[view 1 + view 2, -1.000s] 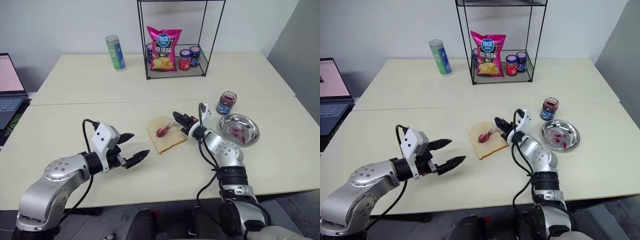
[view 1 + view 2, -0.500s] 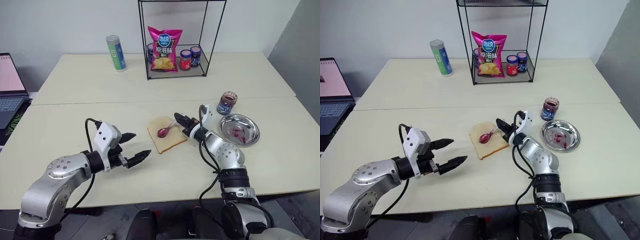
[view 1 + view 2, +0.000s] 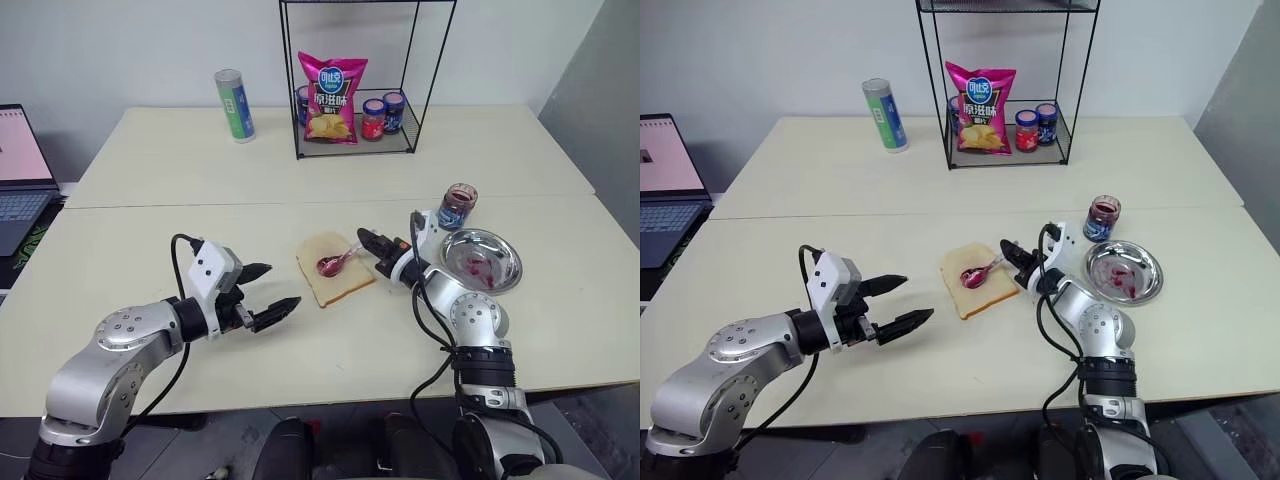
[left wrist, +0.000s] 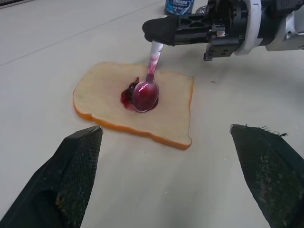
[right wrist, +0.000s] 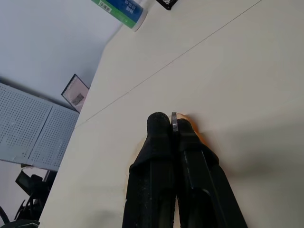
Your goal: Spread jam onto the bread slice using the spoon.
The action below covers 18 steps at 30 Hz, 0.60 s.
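Right gripper (image 3: 366,238) pinching spoon (image 3: 338,260) handle, fingers hiding its end; bowl resting in jam (image 4: 127,94) on bread (image 3: 333,268) mid-table. Left gripper (image 3: 272,291) hovering spread, holding nothing, beside bread.

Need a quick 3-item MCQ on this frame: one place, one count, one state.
1. Where is the spoon bowl?
A. in the steel plate
B. on the bread slice
C. in the jam jar

2. How many small jars stand beside the chip bag in the wire rack, on the steel plate's side?
A. two
B. four
C. none

3. How is the left gripper?
A. shut on the spoon
B. shut, empty
C. open, empty

Answers: 1 B, the bowl rests in jam mid-slice. 2 A, one red-lidded, one blue-lidded. 3 C, its fingers are spread, clear of the bread.
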Each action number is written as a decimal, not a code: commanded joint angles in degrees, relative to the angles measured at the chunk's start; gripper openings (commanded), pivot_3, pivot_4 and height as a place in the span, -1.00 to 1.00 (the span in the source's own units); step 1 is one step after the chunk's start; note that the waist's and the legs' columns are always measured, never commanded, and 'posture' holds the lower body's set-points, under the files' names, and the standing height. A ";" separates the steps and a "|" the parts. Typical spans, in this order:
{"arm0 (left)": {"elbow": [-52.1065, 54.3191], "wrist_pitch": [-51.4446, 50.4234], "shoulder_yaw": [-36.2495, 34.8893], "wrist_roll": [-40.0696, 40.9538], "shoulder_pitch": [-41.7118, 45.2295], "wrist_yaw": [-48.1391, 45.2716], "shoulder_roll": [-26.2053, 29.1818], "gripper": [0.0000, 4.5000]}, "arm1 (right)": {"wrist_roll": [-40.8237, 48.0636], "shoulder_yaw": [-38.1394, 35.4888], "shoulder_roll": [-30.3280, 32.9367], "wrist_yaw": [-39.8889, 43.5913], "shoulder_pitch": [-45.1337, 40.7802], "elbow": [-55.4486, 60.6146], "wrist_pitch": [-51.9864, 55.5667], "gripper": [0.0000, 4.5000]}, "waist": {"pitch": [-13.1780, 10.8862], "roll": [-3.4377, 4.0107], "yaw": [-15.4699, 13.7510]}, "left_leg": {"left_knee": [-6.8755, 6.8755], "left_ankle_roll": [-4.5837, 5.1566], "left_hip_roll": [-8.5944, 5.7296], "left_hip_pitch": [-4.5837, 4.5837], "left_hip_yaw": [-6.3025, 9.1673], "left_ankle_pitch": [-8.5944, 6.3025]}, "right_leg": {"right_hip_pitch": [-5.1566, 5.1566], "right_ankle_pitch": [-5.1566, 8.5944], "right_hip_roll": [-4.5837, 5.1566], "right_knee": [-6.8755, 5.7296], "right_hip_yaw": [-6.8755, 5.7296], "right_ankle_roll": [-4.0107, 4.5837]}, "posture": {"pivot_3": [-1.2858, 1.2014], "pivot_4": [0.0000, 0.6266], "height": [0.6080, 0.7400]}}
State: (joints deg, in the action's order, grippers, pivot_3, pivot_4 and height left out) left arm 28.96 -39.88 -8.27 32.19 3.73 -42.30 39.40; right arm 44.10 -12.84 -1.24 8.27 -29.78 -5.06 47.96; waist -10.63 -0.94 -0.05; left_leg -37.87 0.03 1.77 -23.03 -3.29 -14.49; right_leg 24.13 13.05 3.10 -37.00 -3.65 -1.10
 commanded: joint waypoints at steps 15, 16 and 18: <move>0.57 1.36 -0.69 0.15 0.78 -0.47 1.52 1.00 | 9.30 -7.23 2.44 -4.58 -1.49 5.66 6.32 -0.99 | -0.01 0.00 0.08 | 0.01 0.00 0.02 -0.03 0.00 0.00 | 0.03 0.01 0.00 0.02 0.00 -0.01 | 0.03 -0.52 1.00; 0.57 1.35 -0.67 0.15 0.81 -0.46 1.54 1.00 | 9.62 -7.54 2.11 -5.13 -2.07 5.30 6.15 -0.99 | -0.02 0.00 0.14 | 0.01 0.00 0.04 -0.02 0.00 0.00 | 0.04 0.01 -0.01 0.01 0.00 -0.01 | 0.03 -0.52 1.00; 0.54 1.29 -0.52 0.17 1.04 -0.39 1.54 1.00 | 9.37 -7.94 1.15 -5.98 -3.71 3.62 5.20 -0.99 | -0.02 0.01 0.20 | 0.02 0.00 0.05 -0.03 -0.02 0.00 | 0.07 0.01 -0.01 0.00 0.01 -0.01 | 0.03 -0.52 1.00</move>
State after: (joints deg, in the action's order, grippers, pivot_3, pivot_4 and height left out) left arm 28.67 -39.50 -8.15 32.15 4.15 -42.36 40.33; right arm 51.82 -20.32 0.78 2.98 -31.19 -1.65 54.22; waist -10.65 -0.94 0.15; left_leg -37.86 0.03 1.84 -23.07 -3.30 -14.49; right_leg 24.19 13.06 3.08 -37.01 -3.64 -1.11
